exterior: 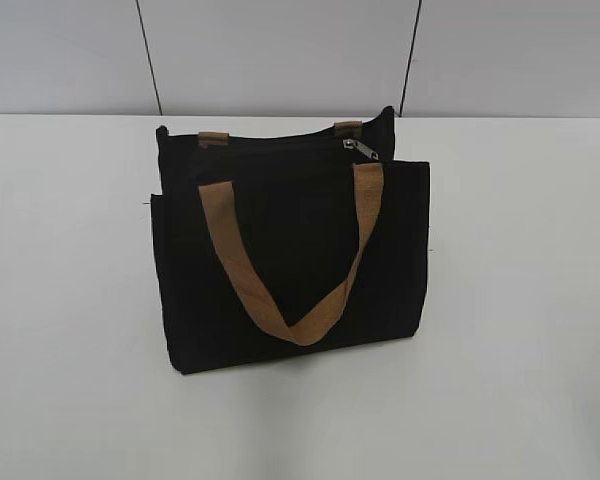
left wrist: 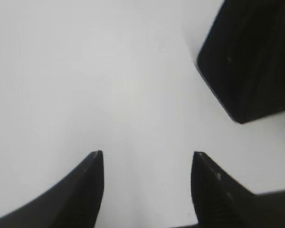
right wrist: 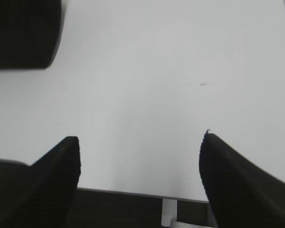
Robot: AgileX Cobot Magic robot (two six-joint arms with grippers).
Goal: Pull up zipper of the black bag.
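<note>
Black fabric makes up the black bag [exterior: 290, 270], a rectangular tote that sits on the white worktop [exterior: 520, 380] near the middle of the exterior view. One tan strap handle [exterior: 280, 290] hangs down over its front face in a V shape, its two ends running up toward the bag's top edge. Two short tan strap tabs [exterior: 213, 137] show at the rear edge, one left and one right. The zipper [exterior: 280, 148] runs along the top of the bag, and its small silver-grey pull tab [exterior: 361, 150] lies at the right end of that line, just beside the upper end of the handle's right leg. A pale wall with two dark vertical seams stands behind the worktop.

Neither arm appears in the exterior view. In the left wrist view the left tool [left wrist: 147, 164] hangs over bare worktop with its two dark fingers [left wrist: 88, 190] spread apart and nothing between them; a corner of the bag [left wrist: 249, 57] shows at the upper right, well apart from the fingertips. In the right wrist view the right tool [right wrist: 140, 142] is likewise spread wide over the bare worktop, gripping nothing, and a dark corner of the bag [right wrist: 23, 31] fills the upper left, apart from its fingers [right wrist: 228, 175]. The worktop's near edge shows at the bottom between them.
</note>
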